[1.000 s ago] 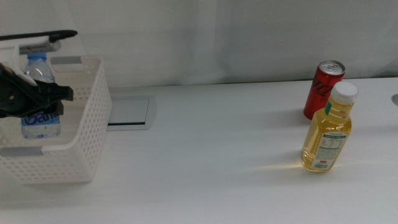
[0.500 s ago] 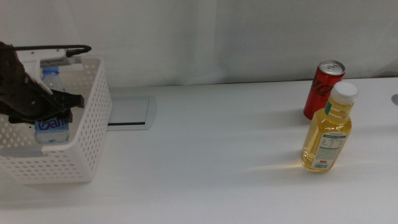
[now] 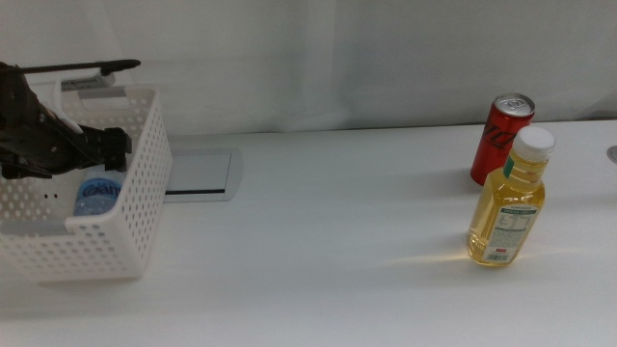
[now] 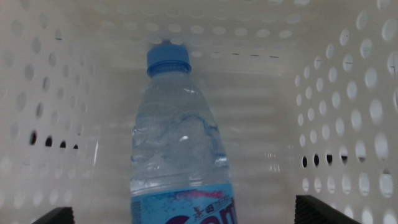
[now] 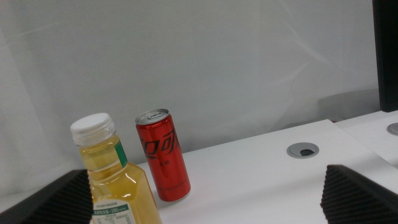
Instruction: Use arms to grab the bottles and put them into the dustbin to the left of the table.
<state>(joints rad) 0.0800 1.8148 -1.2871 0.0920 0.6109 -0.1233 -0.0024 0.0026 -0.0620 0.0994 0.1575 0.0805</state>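
Note:
The small clear water bottle (image 3: 96,193) with a blue cap lies low inside the white perforated dustbin (image 3: 145,198) at the table's left. My left gripper (image 3: 104,145) hangs over the dustbin, open. In the left wrist view the water bottle (image 4: 177,149) sits between the wide-apart jaws without touching them, with the dustbin wall (image 4: 348,93) around it. The yellow-liquid bottle (image 3: 507,202) and the red can (image 3: 499,135) stand upright at the right. My right gripper (image 5: 205,177) is open and holds nothing, short of the yellow bottle (image 5: 115,183) and the can (image 5: 163,158); the middle view does not show it.
A flat grey panel (image 3: 198,173) lies in the tabletop just right of the dustbin. A round cable hole (image 5: 303,149) is set in the table beyond the can. A white curtain closes the back.
The left gripper lowered the water bottle into the dustbin and opened. The bottle now sits lower, free of the jaws. The yellow bottle and can have not moved.

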